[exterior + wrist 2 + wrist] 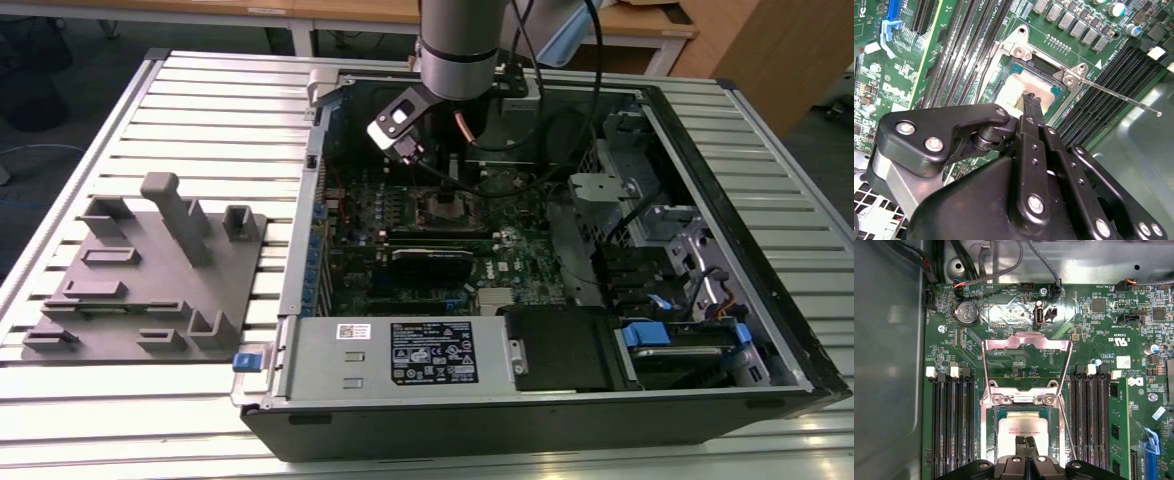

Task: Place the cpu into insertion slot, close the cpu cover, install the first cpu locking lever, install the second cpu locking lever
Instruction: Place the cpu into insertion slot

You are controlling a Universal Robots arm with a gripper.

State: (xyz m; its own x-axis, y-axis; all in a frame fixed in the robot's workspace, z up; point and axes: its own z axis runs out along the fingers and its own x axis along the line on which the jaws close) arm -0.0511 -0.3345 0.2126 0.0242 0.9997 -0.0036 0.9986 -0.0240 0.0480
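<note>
Pressure is the risk: pins could be bent if the cpu (1024, 425), lying in the slot (988, 435) at twelve o'clock from the labelled box (427, 350) in the exterior view, is pushed askew by the clenched, empty gripper (1024, 441) at its top. The cover (1026, 340) is raised.

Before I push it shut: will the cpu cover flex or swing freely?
Probably swings: the cpu cover is flipped open, seemingly hinged along one edge. It is a thin metal frame with a cut-out centre, so likely light and slightly springy.

The arm (461, 40) points straight down, jaws pressed together.
</note>
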